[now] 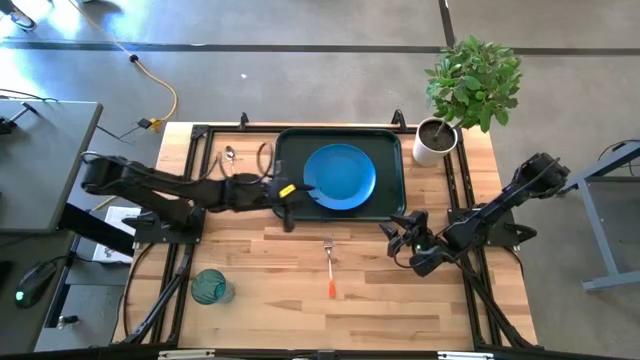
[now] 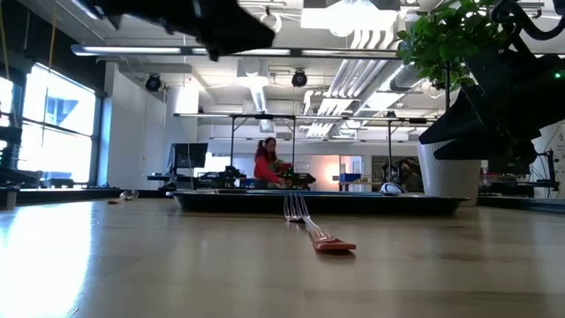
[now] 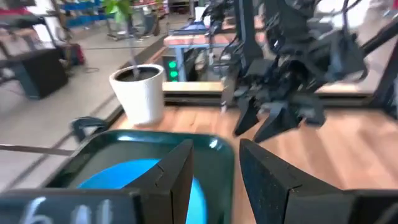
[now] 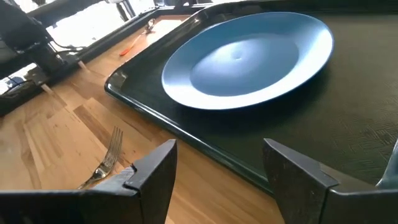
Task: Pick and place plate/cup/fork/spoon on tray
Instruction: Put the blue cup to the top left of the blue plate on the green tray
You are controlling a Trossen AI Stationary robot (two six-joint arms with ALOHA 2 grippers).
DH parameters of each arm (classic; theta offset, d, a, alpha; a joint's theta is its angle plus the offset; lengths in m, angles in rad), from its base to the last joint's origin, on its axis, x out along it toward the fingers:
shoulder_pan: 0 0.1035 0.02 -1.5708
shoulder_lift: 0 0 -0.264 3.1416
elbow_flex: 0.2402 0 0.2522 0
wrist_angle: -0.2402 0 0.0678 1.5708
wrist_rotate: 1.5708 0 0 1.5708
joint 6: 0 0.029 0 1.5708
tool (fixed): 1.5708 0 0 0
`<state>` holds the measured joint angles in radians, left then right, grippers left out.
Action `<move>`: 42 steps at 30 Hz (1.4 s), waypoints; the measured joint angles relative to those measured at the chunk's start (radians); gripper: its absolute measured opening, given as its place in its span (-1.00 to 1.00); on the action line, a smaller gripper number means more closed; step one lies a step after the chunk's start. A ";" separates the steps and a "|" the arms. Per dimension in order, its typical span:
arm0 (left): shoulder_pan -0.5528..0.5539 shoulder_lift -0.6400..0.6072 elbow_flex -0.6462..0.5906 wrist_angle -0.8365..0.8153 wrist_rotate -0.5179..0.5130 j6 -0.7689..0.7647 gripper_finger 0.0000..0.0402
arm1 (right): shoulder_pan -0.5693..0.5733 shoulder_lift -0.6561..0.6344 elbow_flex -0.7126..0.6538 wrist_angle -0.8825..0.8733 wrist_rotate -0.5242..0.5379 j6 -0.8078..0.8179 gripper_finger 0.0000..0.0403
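Note:
The blue plate [image 1: 341, 177] lies flat on the floor of the dark-green tray [image 1: 388, 152], and also shows in the right wrist view [image 4: 249, 59]. The fork [image 1: 329, 264] lies on the table in front of the tray, tines toward it. The teal cup [image 1: 210, 287] stands at the near left. The spoon [image 1: 230, 155] lies left of the tray. My left gripper [image 1: 290, 198] is open and empty over the tray's left rim, beside the plate's left edge [image 3: 124, 177]. My right gripper [image 1: 402, 236] is open and empty off the tray's near right corner.
A white pot with a green plant [image 1: 436, 141] stands just off the tray's far right corner. Bare table lies in front of the tray around the fork. Black frame rails run along the table's left and right sides.

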<state>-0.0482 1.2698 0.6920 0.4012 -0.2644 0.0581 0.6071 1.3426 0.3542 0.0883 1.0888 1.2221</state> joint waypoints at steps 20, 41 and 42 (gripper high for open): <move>-0.165 -0.527 -0.041 -0.754 -0.109 -0.188 -0.41 | -0.151 0.000 0.000 0.487 -0.118 -0.497 0.13; -0.331 -0.478 0.117 -1.180 0.083 -0.466 -0.53 | -0.317 0.000 0.000 0.637 -0.178 -0.593 0.13; -0.346 -0.479 0.140 -1.213 0.092 -0.489 -0.56 | -0.321 0.000 0.000 0.637 -0.178 -0.592 0.13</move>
<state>-0.3946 0.7912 0.8323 -0.8121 -0.1723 -0.4310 0.2864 1.3422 0.3542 0.7250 0.9103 0.6297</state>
